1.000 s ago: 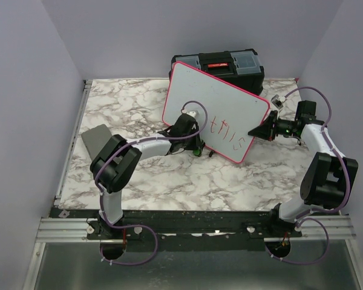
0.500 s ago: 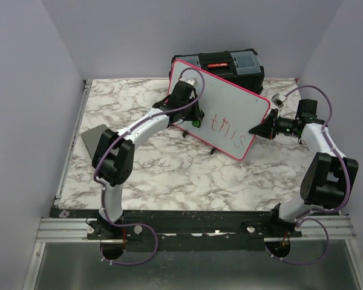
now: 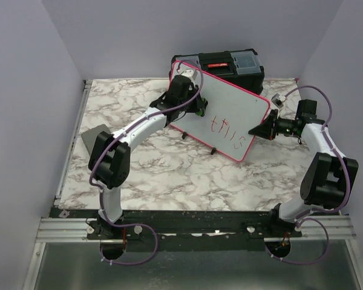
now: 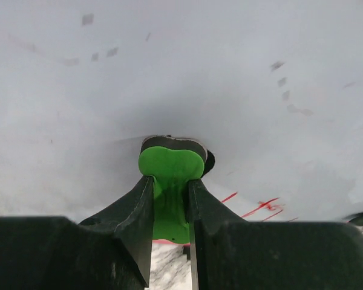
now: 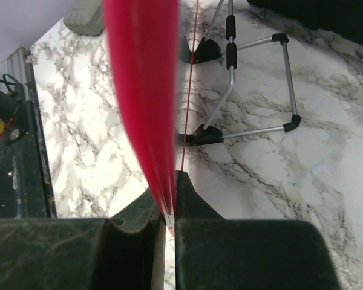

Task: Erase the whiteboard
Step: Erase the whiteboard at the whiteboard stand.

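Note:
The whiteboard (image 3: 230,103), white with a pink-red rim, stands tilted on a wire stand in front of the toolbox. Red handwriting (image 3: 230,133) remains on its lower right part. My left gripper (image 3: 195,107) is shut on a green eraser (image 4: 169,172), which is pressed against the board's upper left area (image 4: 169,66). In the left wrist view the handwriting (image 4: 263,207) shows just right of the fingers. My right gripper (image 3: 253,130) is shut on the board's right rim (image 5: 142,90), which runs up out of the jaws (image 5: 169,202).
A black toolbox (image 3: 230,63) stands right behind the board. A small grey flat pad (image 3: 97,139) lies at the table's left. The board's metal stand legs (image 5: 254,84) rest on the marble table (image 3: 187,175). Purple walls close in the left, back and right.
My left gripper has swept the eraser from the board's lower left up to its upper left. The right gripper has kept its hold on the rim.

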Robot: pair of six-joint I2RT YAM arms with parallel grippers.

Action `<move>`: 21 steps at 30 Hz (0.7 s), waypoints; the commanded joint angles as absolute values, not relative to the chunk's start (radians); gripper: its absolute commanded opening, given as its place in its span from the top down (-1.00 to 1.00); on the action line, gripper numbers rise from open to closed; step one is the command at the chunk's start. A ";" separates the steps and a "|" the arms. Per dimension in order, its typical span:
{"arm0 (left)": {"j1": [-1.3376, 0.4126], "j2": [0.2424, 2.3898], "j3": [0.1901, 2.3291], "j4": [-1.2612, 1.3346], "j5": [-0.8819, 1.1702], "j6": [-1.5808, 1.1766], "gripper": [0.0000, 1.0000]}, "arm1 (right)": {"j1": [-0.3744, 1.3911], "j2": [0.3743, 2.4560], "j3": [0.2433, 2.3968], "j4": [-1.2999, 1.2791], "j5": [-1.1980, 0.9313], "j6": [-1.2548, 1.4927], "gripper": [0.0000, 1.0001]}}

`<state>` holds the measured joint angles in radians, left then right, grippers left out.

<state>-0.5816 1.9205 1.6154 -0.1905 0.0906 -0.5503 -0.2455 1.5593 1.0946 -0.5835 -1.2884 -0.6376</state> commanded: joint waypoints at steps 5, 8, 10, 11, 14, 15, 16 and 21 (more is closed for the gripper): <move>-0.578 1.864 1.616 -0.005 0.088 -0.549 1.00 | -0.232 1.553 1.109 -0.657 -1.380 -0.623 0.99; -0.582 1.878 1.588 -0.022 0.080 -0.545 1.00 | -0.232 1.554 1.109 -0.657 -1.379 -0.622 0.99; -0.582 1.887 1.552 -0.031 0.080 -0.545 1.00 | -0.232 1.552 1.109 -0.657 -1.379 -0.623 0.99; -0.581 1.888 1.524 -0.022 0.082 -0.547 1.00 | -0.232 1.552 1.109 -0.657 -1.379 -0.623 0.99; -0.583 1.882 1.436 -0.005 0.098 -0.558 1.00 | -0.232 1.553 1.108 -0.656 -1.379 -0.622 0.99; -0.586 1.884 1.419 -0.005 0.104 -0.558 1.00 | -0.232 1.554 1.108 -0.656 -1.379 -0.623 0.99; -0.588 1.888 1.405 -0.005 0.108 -0.556 1.00 | -0.232 1.555 1.109 -0.656 -1.381 -0.623 0.99; -0.603 1.880 1.329 0.036 0.116 -0.568 1.00 | -0.232 1.554 1.110 -0.658 -1.380 -0.624 0.99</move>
